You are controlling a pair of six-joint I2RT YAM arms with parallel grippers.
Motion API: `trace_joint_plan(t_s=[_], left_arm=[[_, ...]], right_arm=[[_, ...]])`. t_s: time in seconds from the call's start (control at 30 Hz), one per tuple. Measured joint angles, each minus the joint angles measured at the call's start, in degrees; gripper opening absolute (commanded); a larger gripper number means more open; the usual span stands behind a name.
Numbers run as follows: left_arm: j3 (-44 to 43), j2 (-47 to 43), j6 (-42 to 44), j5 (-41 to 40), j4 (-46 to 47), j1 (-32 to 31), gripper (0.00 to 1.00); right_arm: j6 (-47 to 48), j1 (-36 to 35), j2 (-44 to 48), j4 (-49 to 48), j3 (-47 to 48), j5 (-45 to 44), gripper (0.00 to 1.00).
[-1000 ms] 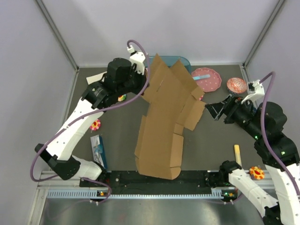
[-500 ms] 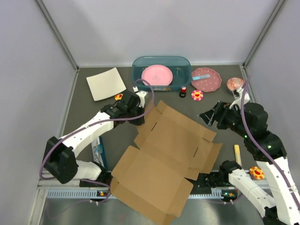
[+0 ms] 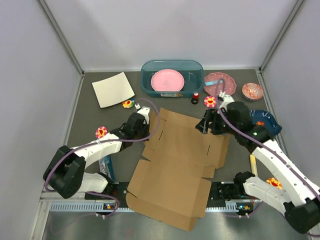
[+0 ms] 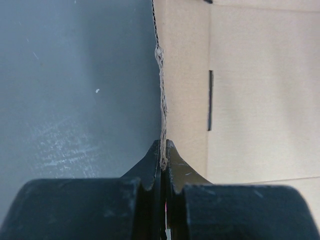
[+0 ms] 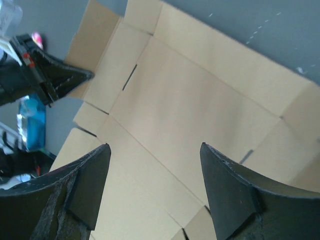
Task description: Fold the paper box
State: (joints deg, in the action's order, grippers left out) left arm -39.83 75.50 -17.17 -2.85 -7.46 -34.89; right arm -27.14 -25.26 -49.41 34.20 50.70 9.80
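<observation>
1 paper box (image 3: 172,172), 2 pink plates (image 3: 167,80) (image 3: 220,84), 4 flower toys (image 3: 128,103) (image 3: 101,132) (image 3: 210,101) (image 3: 272,182)

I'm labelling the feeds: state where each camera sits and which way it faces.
Top external: above and behind the bases, looking down; shows left arm, right arm and box.
Left wrist: looks along the left tool, shut on the box's edge.
Right wrist: looks down between the open right tool onto the box.
Shared: top external and right wrist both show the left tool at the box's edge.
</observation>
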Motion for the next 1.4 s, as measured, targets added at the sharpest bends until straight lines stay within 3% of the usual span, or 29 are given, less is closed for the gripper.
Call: trace_joint_plan(t_s=[0.17,0.4,0.57,0.7,1.0,1.17,1.4], left_arm=[[6.40,-0.02,-2.14,-2.84,10.58,-0.02,0.00],[13.05,-2.03,-0.63,-6.45,29.88,-0.02,0.00],[14.10,-2.23,3.15,-7.02,37.59,-0.02,0.00],[13.20,-1.44,7.41,-5.46,38.14,-0.74,0.00],[9.11,-1.05,17.42,0.04,29.44,-2.51,0.00],[16.06,-2.89,18.86,-1.07,37.68,-2.69,0.00],[19.08,-3.93,18.71,-6.14,40.98,-2.69,0.00]], right_arm=[[3.26,-6.45,-8.26,-2.40,3.74,-2.97,0.74],[9.16,-6.91,-9.97,-9.81,4.94,-5.25,0.75],[14.10,-6.91,-14.78,-11.10,8.44,-5.97,0.75],[18.32,-6.91,-17.46,-14.23,8.90,-9.86,0.76],[27.47,-6.88,-19.23,-21.86,7.85,-12.50,0.73],[31.61,-6.10,-25.57,-25.92,7.78,-9.55,0.73],[30.58,0.20,-27.65,-26.45,7.78,0.72,0.74]])
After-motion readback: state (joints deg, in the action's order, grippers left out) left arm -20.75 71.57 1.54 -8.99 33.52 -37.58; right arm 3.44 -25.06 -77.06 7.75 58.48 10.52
